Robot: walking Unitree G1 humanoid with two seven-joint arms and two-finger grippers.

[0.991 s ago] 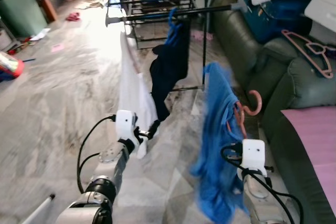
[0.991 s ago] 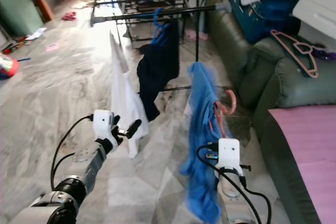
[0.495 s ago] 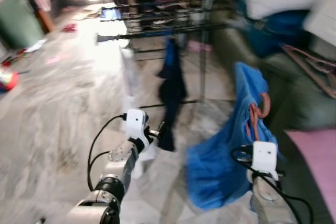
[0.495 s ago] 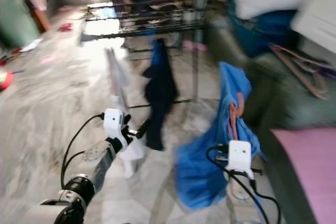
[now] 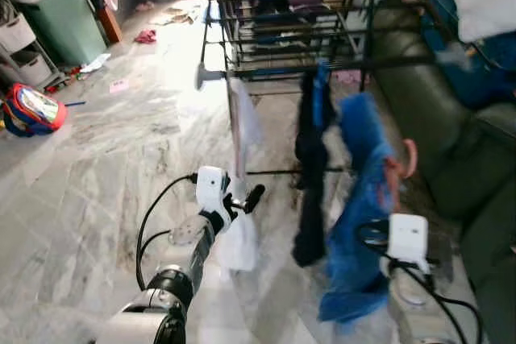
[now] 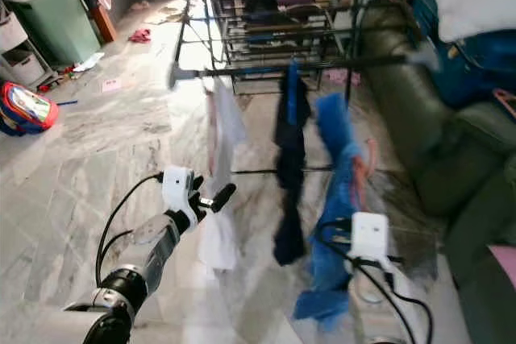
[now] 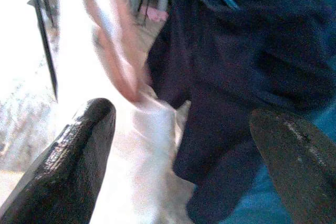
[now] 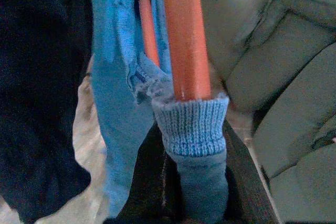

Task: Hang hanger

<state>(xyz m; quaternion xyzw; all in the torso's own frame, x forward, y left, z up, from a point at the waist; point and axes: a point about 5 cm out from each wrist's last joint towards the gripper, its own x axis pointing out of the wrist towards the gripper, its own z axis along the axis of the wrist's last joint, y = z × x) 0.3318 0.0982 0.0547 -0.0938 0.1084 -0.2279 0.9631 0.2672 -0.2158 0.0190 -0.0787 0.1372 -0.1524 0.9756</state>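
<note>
My right gripper (image 8: 197,182) is shut on the orange hanger (image 8: 181,35), pinching it through the ribbed collar of the blue garment (image 5: 359,199) draped on it. The hanger's hook (image 5: 408,159) pokes up beside the cloth, below and in front of the dark rail (image 5: 322,66). On that rail hang a white garment (image 5: 243,122) and a navy garment (image 5: 309,147) on a blue hanger. My left gripper (image 5: 247,197) is open, raised near the white garment's lower part, holding nothing.
A green sofa (image 5: 451,142) runs along the right, close to my right arm. A black drying rack (image 5: 298,6) stands behind the rail. A green bin (image 5: 60,26) and a colourful bag (image 5: 32,110) sit far left on the marble floor.
The whole view has shifted and the rail is now nearer and more central. The blue garment, flared out half a second ago, hangs straighter. Both grippers keep their states.
</note>
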